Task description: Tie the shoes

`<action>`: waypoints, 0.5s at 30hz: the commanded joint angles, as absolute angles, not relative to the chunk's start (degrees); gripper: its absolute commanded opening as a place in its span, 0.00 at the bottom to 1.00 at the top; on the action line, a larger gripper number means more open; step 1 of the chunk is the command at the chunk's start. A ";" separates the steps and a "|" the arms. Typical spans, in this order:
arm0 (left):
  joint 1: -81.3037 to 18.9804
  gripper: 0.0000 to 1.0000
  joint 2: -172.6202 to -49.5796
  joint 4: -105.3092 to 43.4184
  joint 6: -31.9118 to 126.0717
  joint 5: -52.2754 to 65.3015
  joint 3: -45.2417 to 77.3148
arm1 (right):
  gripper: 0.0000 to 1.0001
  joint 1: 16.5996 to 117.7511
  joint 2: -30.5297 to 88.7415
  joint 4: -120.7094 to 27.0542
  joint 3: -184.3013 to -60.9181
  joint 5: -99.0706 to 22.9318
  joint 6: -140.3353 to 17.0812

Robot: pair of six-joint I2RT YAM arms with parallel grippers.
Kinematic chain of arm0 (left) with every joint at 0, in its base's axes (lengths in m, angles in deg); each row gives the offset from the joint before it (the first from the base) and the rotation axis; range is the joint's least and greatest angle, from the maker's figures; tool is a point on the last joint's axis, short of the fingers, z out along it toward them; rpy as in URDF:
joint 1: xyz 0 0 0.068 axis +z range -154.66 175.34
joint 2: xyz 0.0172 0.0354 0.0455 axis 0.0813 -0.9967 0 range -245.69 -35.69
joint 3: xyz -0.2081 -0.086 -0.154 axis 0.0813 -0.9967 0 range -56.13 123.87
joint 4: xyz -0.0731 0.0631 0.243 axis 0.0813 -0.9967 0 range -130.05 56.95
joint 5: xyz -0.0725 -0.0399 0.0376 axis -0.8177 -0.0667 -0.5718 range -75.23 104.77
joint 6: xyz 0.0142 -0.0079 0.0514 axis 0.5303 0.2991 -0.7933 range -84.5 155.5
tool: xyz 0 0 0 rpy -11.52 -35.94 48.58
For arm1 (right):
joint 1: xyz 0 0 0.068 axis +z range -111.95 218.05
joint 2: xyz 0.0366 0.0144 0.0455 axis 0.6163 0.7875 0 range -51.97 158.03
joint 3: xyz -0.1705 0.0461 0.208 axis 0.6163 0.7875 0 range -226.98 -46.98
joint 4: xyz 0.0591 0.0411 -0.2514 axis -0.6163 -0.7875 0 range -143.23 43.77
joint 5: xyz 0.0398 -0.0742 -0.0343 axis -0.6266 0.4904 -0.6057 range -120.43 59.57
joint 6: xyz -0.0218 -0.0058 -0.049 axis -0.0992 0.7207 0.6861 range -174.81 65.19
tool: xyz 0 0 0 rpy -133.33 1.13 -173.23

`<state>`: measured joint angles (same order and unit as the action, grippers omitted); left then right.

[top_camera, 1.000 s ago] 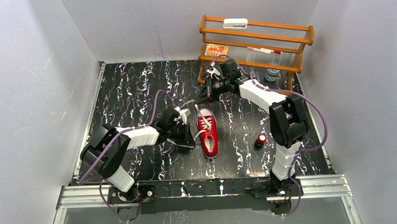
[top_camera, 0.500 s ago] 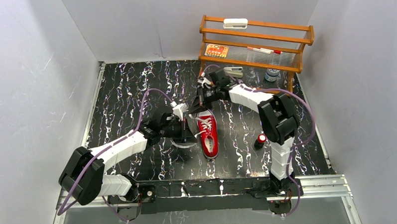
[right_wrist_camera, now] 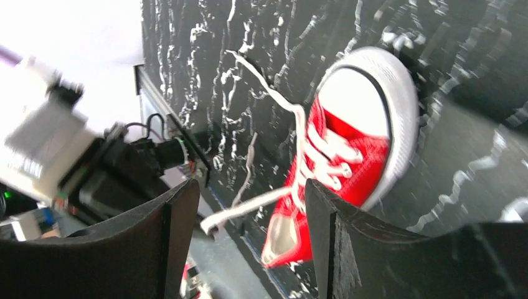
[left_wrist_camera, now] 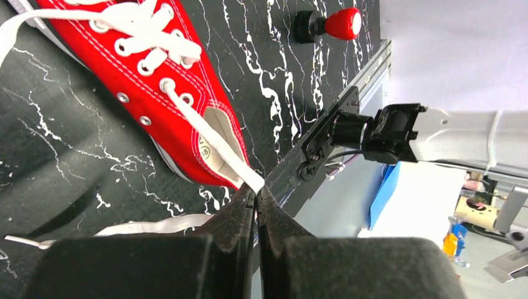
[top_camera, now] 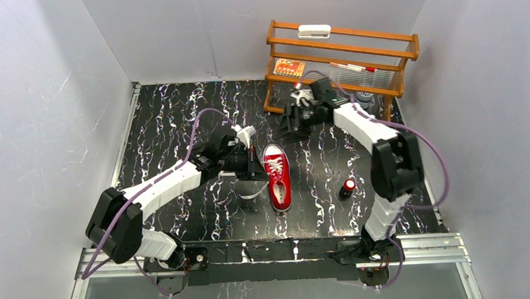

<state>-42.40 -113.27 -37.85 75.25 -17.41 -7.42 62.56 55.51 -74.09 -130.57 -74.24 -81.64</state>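
One red canvas sneaker (top_camera: 277,176) on marbled table (top_camera: 175,119), toe toward wooden rack (top_camera: 342,54) | left gripper (left_wrist_camera: 256,194) clamped on taut white lace end (left_wrist_camera: 212,146) | right gripper (right_wrist_camera: 252,205) fingers apart, empty | step judged: lace pulling | next: needs grasping loose lace (left_wrist_camera: 155,225), crossing.

White-shelled arms (top_camera: 170,183) with black joints (top_camera: 392,161), black end effectors (left_wrist_camera: 256,190) (right_wrist_camera: 249,196) and purple cables (top_camera: 196,128).

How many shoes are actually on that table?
1. A single red sneaker lies mid-table between the two arms, left of a small red-and-black cylinder. No second shoe shows in any view.
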 commanded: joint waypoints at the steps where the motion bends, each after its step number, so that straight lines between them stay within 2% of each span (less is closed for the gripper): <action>1: -41.60 0.00 -116.96 -40.47 78.62 -20.70 -2.80 | 0.71 61.68 43.65 -79.55 -120.92 -72.92 -72.08; 8: -37.16 0.00 -121.53 -39.76 84.71 -26.37 0.42 | 0.67 61.93 30.96 -64.72 -104.19 -77.93 -73.09; 15: -34.70 0.00 -123.26 -35.47 91.21 -31.88 0.60 | 0.63 66.78 30.20 -53.61 -99.22 -77.09 -75.78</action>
<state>-35.21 -123.22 -37.48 86.39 -26.07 -1.61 63.78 31.27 -64.32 -98.90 -76.43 -75.06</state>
